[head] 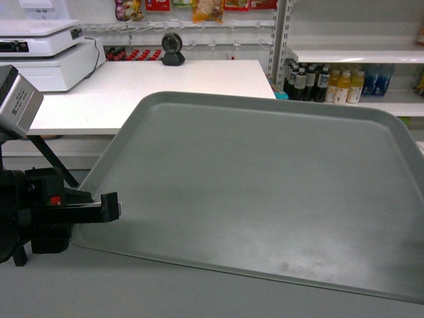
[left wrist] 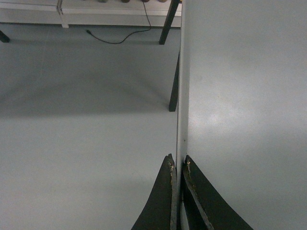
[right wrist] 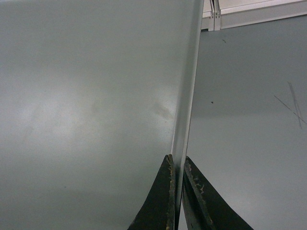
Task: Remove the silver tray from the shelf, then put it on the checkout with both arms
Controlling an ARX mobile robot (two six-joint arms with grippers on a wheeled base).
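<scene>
Behind the robot's workspace, the broad white flat checkout counter (head: 165, 86) carries a white till (head: 46, 56) and a small black round device (head: 173, 49). Held in the air before the counter is the large matte grey-green rectangular tray (head: 265, 192). Left gripper (left wrist: 178, 165) is clamped narrowly on the tray's left rim; right gripper (right wrist: 176, 163) is clamped likewise on its right rim

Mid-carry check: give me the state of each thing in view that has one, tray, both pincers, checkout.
silver tray: held in the air at both side rims, clear of the checkout, nothing on it.
left pincer: shut on the tray's left rim.
right pincer: shut on the tray's right rim.
checkout: tray not yet set on it.
</scene>
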